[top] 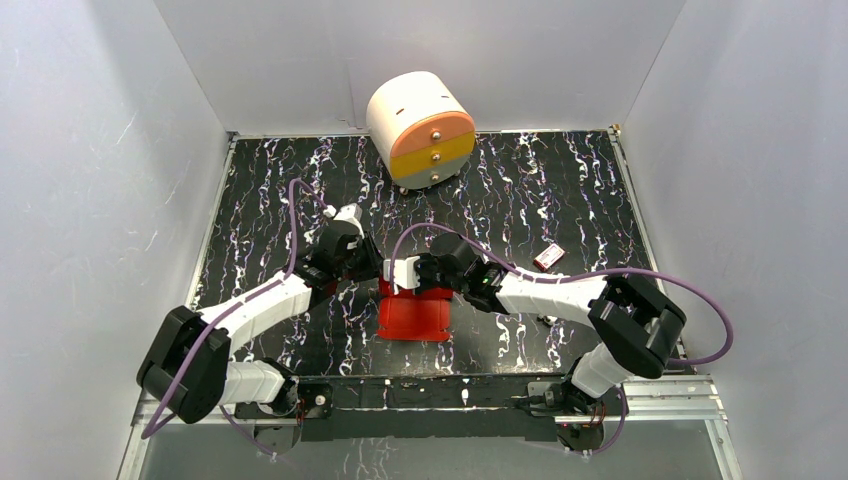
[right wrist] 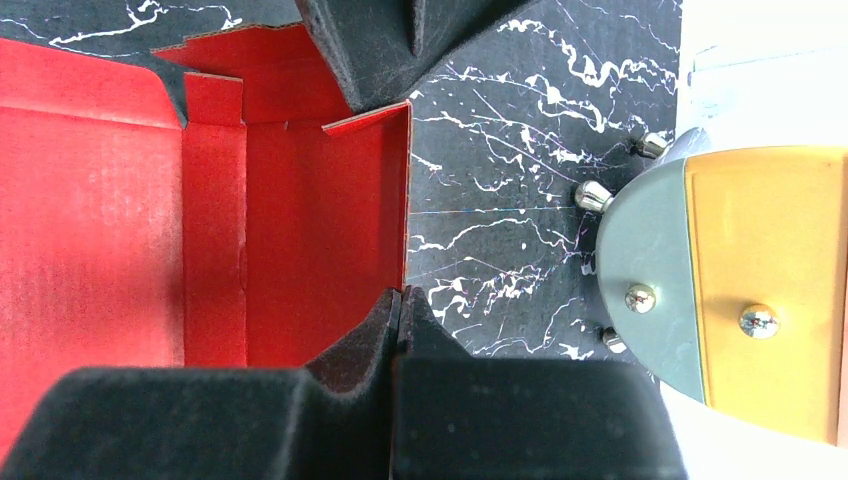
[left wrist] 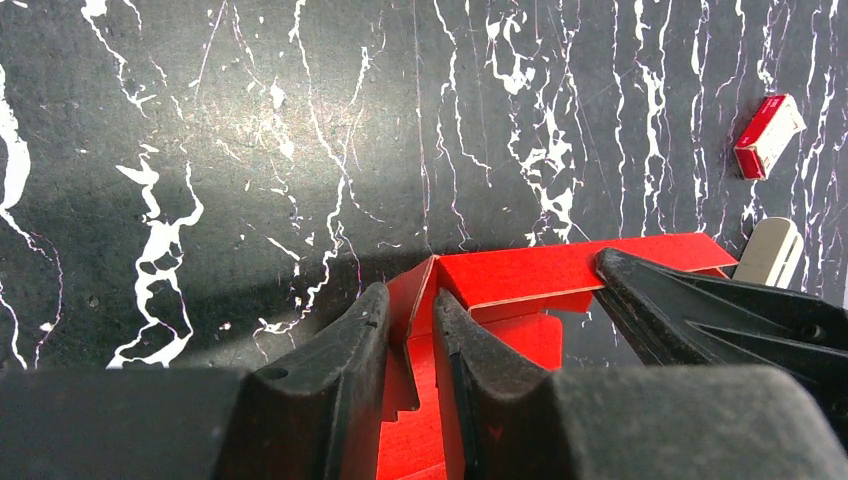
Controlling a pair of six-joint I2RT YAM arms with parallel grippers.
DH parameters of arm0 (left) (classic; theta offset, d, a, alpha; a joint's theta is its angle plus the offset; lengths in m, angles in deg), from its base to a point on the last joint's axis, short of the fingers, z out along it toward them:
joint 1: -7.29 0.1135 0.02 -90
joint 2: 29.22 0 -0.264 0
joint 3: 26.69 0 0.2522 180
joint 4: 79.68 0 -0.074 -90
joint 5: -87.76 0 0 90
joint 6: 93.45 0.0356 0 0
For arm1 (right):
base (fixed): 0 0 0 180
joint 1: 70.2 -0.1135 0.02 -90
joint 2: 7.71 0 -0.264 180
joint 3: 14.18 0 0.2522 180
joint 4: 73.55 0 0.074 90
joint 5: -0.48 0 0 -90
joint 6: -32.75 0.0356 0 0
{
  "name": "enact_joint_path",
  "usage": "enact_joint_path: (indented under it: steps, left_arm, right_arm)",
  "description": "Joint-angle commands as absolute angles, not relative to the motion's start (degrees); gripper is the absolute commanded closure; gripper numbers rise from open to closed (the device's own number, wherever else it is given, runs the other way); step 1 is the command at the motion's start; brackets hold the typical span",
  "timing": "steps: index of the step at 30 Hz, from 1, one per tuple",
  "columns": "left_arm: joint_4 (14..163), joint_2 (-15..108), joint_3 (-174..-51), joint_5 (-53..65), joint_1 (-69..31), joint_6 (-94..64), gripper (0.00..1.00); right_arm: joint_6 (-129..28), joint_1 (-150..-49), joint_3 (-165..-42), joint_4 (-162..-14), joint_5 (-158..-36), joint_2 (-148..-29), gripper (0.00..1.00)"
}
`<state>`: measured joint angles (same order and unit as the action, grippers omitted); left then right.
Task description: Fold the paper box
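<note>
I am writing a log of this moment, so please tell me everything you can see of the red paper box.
The paper box is plain bright red thin card, half folded: its near part lies flat on the black marbled table, while the far wall and side flaps stand up along creases. The left claw and right claw each pinch a raised part, close together.

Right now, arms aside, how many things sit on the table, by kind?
Red paper box: 1
Round drawer unit: 1
Small red-and-white packet: 1
Small whitish object: 1
Total: 4
</note>
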<state>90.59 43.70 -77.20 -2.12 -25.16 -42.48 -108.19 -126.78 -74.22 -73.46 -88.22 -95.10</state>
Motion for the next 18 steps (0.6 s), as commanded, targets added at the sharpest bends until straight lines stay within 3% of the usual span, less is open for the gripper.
enact_joint_path:
  steps: [1, 18]
  left_arm:
    - [92.5, 43.8, -79.1, -1.4, -26.6, -43.1, 0.79]
    - [97.3, 40.7, -76.0, -0.4, -28.8, -46.7, 0.79]
  right_arm:
    - [-107.3, -127.3, -76.1, -69.3, -91.3, -95.0, 0.99]
    - [-108.4, -127.7, -75.1, -66.7, -88.2, -94.7, 1.00]
